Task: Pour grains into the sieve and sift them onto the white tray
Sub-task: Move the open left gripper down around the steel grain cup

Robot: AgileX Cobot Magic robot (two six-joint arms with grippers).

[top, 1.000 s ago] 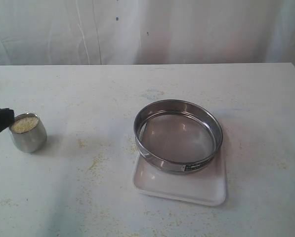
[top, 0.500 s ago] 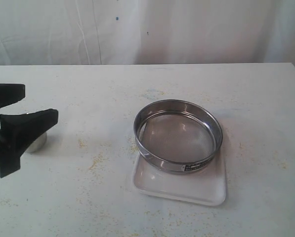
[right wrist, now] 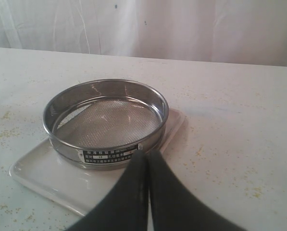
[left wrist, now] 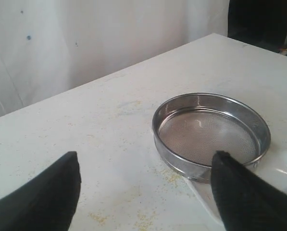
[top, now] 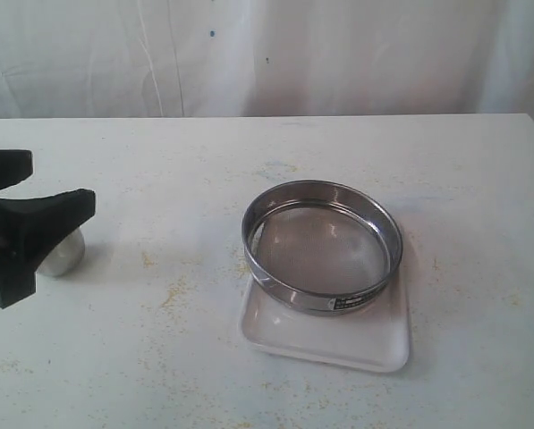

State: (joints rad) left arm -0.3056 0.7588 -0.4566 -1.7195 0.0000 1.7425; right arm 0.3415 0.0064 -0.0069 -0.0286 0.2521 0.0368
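The left tool [top: 61, 185] is released, fingers spread wide, at the left edge of the tabletop [top: 159, 161]. The cup [top: 63, 255] stands right behind its lower finger, mostly hidden. Its mouth is covered, so no grains show, and the mesh is bare. The sieve [top: 293, 293] sits on the tray [top: 338, 344], well apart to the right of this tool, and the wrist view looks straight toward it.

The left arm is plainly nearer the cup, so the grasp looks to be its job. The next move likely needs the fingers to drop around the cup.

The right tool [right wrist: 148, 156] is clenched on nothing, raised well to the right of the tray.

Count: 1 cup, 1 sieve, 1 tray, 2 tools.
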